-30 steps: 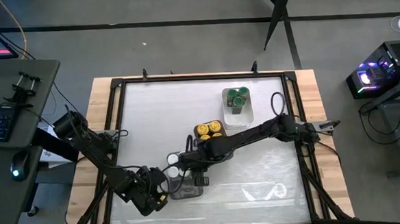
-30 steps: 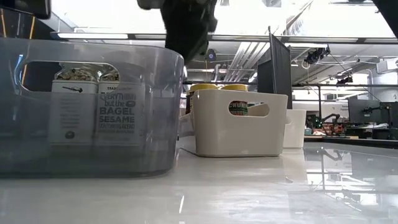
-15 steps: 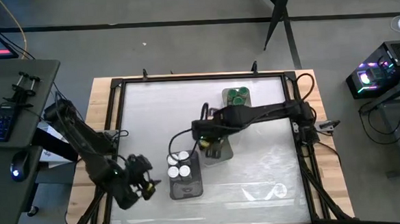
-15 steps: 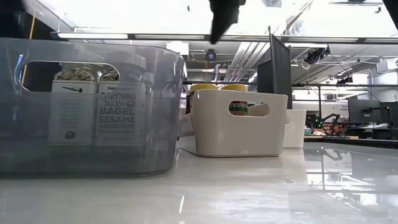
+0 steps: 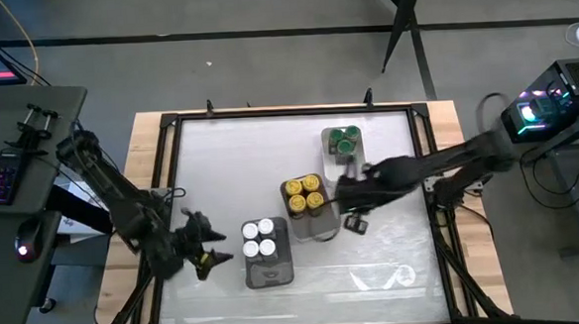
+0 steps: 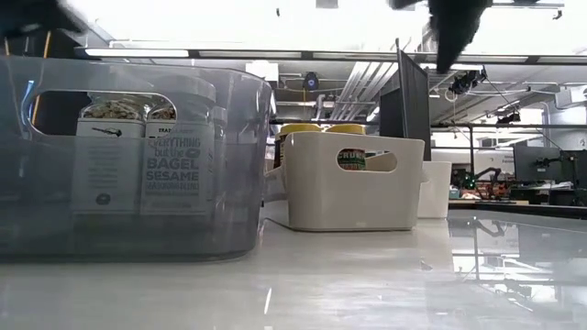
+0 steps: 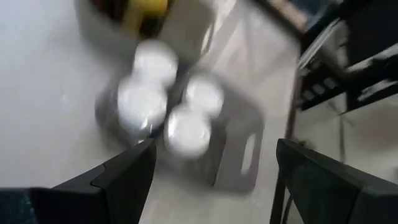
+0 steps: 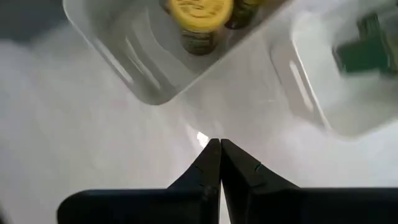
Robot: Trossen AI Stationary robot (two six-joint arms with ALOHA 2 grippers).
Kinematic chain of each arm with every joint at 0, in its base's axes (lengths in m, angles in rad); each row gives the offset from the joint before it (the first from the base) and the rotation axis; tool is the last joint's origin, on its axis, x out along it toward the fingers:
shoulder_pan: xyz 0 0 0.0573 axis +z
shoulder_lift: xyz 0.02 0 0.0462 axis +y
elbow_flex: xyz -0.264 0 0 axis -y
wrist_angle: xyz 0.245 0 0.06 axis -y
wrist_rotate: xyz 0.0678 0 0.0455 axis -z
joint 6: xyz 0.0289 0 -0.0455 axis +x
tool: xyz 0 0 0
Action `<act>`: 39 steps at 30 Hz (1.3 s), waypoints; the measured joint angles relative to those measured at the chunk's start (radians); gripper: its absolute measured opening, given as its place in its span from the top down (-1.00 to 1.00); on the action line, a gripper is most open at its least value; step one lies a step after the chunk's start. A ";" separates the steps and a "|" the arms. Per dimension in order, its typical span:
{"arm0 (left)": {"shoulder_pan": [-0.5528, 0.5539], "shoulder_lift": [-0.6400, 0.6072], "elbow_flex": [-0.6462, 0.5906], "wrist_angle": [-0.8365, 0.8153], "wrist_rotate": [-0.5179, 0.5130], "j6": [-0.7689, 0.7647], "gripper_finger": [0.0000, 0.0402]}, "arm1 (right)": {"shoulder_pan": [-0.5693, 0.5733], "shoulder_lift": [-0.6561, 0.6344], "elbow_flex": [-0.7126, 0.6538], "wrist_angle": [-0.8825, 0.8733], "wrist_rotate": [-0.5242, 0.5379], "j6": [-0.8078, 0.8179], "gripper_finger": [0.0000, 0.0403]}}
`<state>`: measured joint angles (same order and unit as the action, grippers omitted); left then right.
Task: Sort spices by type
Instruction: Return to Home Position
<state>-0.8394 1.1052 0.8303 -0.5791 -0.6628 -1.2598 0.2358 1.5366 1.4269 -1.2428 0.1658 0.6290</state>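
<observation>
Spices sorted: white-lidded jars (image 5: 259, 240) in grey tray (image 5: 272, 274), yellow-lidded jars (image 5: 304, 191) in white tray (image 5: 318, 223), green-lidded jars (image 5: 344, 139) in second white tray (image 5: 354, 168). Left gripper (image 7: 216, 149), fingers spread and empty, beside grey tray. Right gripper (image 8: 219, 149), fingers pressed together and empty, beside white tray. Risk: a low homeward swing clips either tray.

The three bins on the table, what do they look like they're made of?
The smoky bin looks like glossy translucent grey plastic: the jars show through its wall. The white bin looks like opaque plastic with a satin finish; nothing shows through but at its handle cutout. The other white bin seems opaque plastic too.
</observation>
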 joint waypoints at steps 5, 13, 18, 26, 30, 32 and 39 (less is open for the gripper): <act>0.159 -0.212 0.001 0.027 0.013 0.332 -0.59 | 0.002 -0.262 -0.188 0.179 0.021 0.219 1.00; 0.409 -0.449 -0.005 -0.132 0.023 0.620 -0.50 | 0.033 -0.434 -0.325 0.387 0.025 0.423 1.00; 0.450 -0.633 -0.169 0.067 0.037 0.707 -0.22 | 0.035 -0.422 -0.367 0.437 0.015 0.473 1.00; 0.453 -0.909 -0.580 0.509 0.115 0.727 0.73 | 0.019 -0.421 -0.385 0.460 0.008 0.541 1.00; 0.484 -1.005 -0.685 0.596 0.132 0.750 0.93 | 0.019 -0.430 -0.385 0.457 0.008 0.542 1.00; 0.510 -1.044 -0.708 0.601 0.157 0.772 0.93 | 0.019 -0.433 -0.385 0.440 0.006 0.542 1.00; 0.652 -1.093 -0.729 0.631 0.339 0.809 1.00 | 0.019 -0.475 -0.385 0.343 -0.016 0.518 1.00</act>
<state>-0.1871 0.0120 0.1014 0.0519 -0.3238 -0.4510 0.2550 1.0613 1.0424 -0.8999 0.1500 1.1468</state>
